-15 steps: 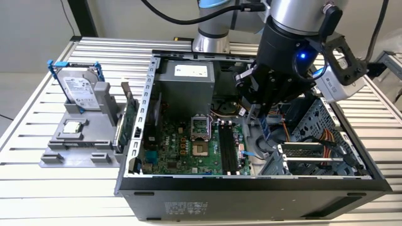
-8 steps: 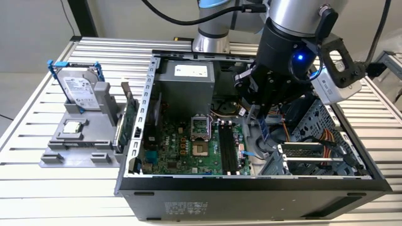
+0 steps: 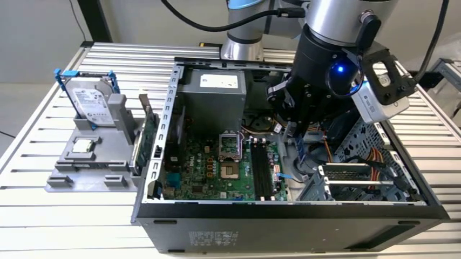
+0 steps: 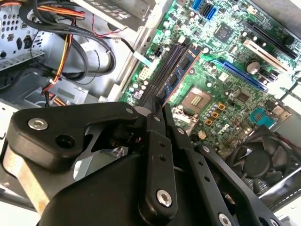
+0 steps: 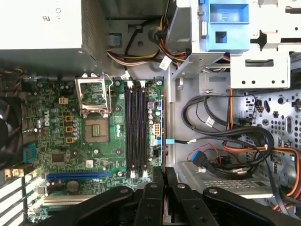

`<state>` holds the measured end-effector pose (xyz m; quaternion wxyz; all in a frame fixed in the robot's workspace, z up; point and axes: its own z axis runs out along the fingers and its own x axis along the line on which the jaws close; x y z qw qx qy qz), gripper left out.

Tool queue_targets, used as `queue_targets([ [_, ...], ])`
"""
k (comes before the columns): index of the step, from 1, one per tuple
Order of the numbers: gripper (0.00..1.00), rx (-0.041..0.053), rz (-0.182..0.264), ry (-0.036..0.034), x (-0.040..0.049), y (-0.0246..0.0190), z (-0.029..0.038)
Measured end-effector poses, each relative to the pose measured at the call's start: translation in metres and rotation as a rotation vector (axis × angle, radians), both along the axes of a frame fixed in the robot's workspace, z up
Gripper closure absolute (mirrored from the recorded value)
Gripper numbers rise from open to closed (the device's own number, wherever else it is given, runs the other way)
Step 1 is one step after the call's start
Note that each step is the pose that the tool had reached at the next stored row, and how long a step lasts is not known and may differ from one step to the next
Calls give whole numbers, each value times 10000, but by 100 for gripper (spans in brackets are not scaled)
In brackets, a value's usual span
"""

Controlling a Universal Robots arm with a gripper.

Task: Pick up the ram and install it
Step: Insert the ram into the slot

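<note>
My gripper (image 3: 295, 131) hangs inside the open computer case (image 3: 173, 108), over the motherboard's edge nearest the drive cage. It is shut on the ram (image 4: 181, 70), a thin blue stick that runs out from between the fingertips. In the first wrist view the ram (image 5: 163, 136) shows edge-on as a thin line, parallel to the black memory slots (image 5: 136, 132) and just beside them, above the board's edge. In the exterior view the ram (image 3: 296, 147) points down from the gripper, to the exterior view's right of the slots (image 3: 263, 172). My gripper (image 4: 157, 107) (image 5: 163, 173) is dark and blocky in both wrist views.
A silver hard drive in a blue frame (image 3: 90, 105) and a green card (image 3: 148, 137) stand on a grey fixture (image 3: 94, 162) outside the case. Inside are the power supply (image 3: 212, 86), CPU socket (image 5: 96, 127), a fan (image 5: 7, 127), loose cables (image 5: 225, 141) and the drive cage (image 3: 353, 178).
</note>
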<state>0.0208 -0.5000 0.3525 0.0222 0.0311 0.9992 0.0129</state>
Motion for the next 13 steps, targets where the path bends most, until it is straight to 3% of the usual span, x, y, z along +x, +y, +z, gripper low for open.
queue_targets([
  [13, 100, -1, -245, 0, -13, 0, -34],
])
